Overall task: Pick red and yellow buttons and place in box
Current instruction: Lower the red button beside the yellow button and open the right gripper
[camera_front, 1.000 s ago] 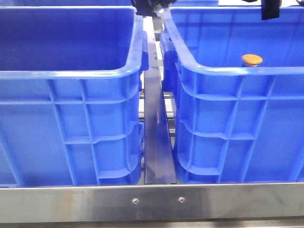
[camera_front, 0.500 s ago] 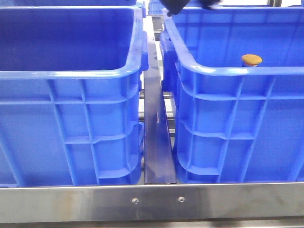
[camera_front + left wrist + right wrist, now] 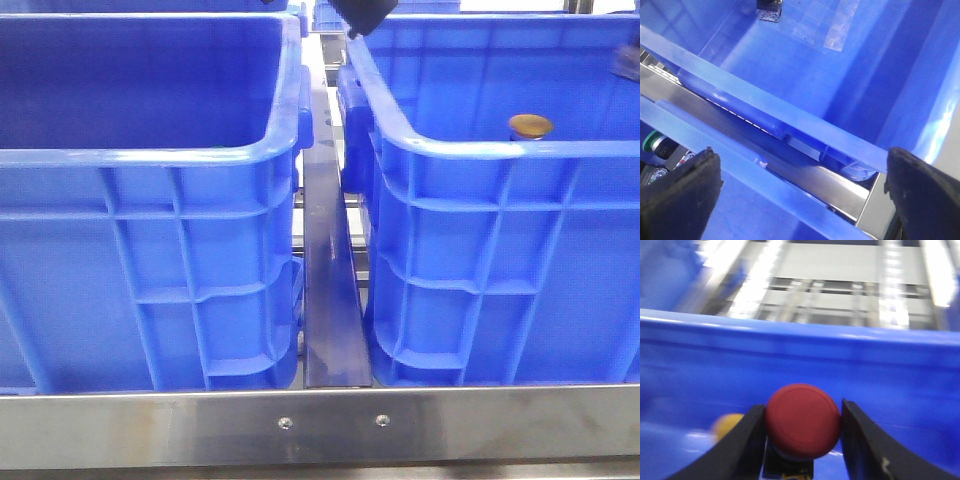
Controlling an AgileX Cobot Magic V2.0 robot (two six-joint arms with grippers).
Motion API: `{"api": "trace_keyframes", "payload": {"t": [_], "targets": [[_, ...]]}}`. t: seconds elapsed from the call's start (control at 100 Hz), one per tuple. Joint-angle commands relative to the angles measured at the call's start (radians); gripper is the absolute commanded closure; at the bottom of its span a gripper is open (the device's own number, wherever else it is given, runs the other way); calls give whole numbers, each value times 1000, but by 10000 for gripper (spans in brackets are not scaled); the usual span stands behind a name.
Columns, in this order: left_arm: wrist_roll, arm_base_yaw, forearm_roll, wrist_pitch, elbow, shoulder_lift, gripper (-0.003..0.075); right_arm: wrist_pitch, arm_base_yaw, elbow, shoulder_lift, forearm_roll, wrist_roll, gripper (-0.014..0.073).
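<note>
R jaws are gripping the red button point(image 3: 802, 421) by its cap sides between them, light, hard, prob. slippery; L jaws are hanging released.

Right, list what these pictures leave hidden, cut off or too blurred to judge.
- Front view: the right crate's near wall hides all but the yellow button's cap.
- Front view: both arms are cut by the picture's edges; the right gripper shows only as a blurred part.
- Right wrist view: the red button, held between the fingers, has its body cut off below; motion blur smears the yellow button.
- Left wrist view: the small dark object in the right crate is cropped.
</note>
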Motion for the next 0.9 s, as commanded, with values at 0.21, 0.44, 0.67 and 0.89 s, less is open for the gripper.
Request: {"api": "trace_keyframes", "payload": {"t": [0.21, 0.44, 0.67, 0.89], "targets": [[0, -9, 0, -63, -35, -38, 100, -14, -3, -61, 120, 295, -256, 473], [0, -9, 0, -64, -35, -38, 100, 27, -3, -132, 236, 294, -301, 473], [0, -9, 0, -64, -35, -38, 100, 73, -3, -185, 312, 294, -301, 473], [0, -9, 0, -64, -35, -38, 100, 64, -3, -222, 364, 294, -338, 473]]}}
